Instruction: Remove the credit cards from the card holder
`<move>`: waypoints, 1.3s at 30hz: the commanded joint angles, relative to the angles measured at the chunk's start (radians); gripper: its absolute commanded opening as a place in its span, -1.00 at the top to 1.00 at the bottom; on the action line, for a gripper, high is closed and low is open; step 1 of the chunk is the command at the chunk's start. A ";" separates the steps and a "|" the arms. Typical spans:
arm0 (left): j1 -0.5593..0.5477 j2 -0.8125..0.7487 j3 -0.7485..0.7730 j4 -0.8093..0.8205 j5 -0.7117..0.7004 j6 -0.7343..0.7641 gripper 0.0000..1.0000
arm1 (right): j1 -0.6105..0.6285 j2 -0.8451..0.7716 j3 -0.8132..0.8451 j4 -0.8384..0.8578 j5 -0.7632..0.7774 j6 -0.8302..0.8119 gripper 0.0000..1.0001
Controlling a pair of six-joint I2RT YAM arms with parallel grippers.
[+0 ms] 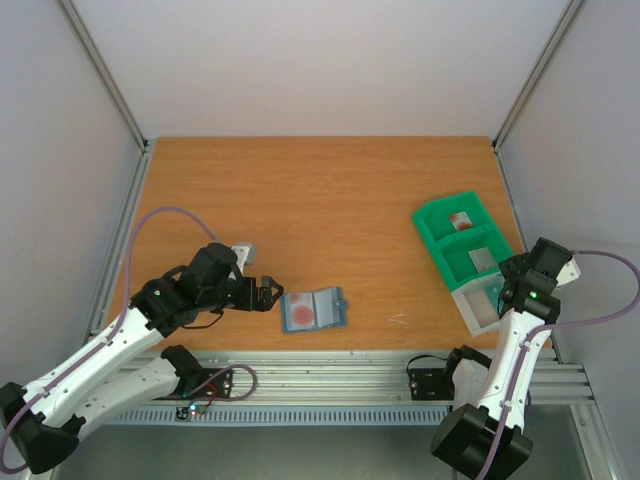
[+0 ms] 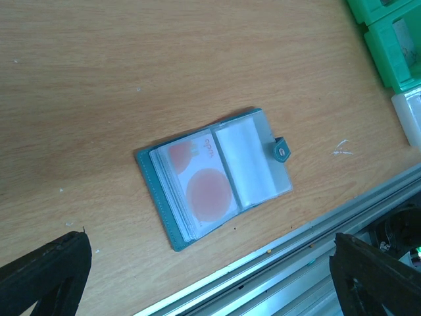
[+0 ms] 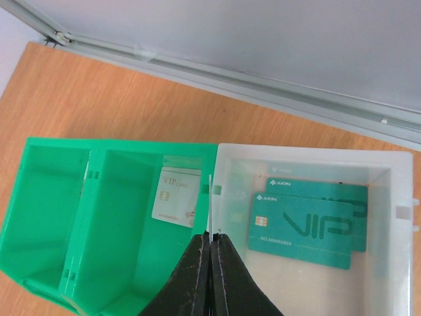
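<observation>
While flat on wooden table, glossy plastic-sleeved card holder.

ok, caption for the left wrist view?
Open left gripper above the unfolded card holder; a pink-circled card shows through one sleeve.

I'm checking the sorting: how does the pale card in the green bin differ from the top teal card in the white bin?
The pale card is whitish; the teal card is blue-green. The pale card sits alone in a green bin compartment; the teal card lies in the white bin, overlapping a second teal card. Both show a chip and "VIP".
</observation>
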 commanded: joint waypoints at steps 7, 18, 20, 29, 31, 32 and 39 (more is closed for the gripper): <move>0.001 -0.028 -0.027 0.033 0.019 -0.017 -0.99 | -0.006 0.000 0.004 -0.052 0.081 -0.014 0.97; 0.002 -0.043 -0.025 0.019 0.015 -0.012 -0.99 | -0.004 0.038 -0.087 0.060 0.011 0.001 0.98; 0.001 -0.045 -0.025 0.015 0.013 -0.012 -0.99 | -0.004 0.065 -0.094 0.072 -0.001 0.003 0.98; 0.001 -0.044 -0.021 0.025 0.018 -0.016 -0.99 | -0.005 0.131 -0.169 0.209 0.016 0.012 0.98; 0.002 -0.035 -0.017 0.030 0.022 -0.015 -0.99 | -0.005 0.154 -0.175 0.227 0.006 0.014 0.98; 0.001 -0.031 -0.014 0.031 0.024 -0.016 -0.99 | -0.005 0.165 -0.175 0.236 0.000 0.012 0.98; 0.001 -0.027 -0.008 0.029 0.027 -0.017 -0.99 | -0.005 0.204 -0.183 0.269 0.009 0.004 0.98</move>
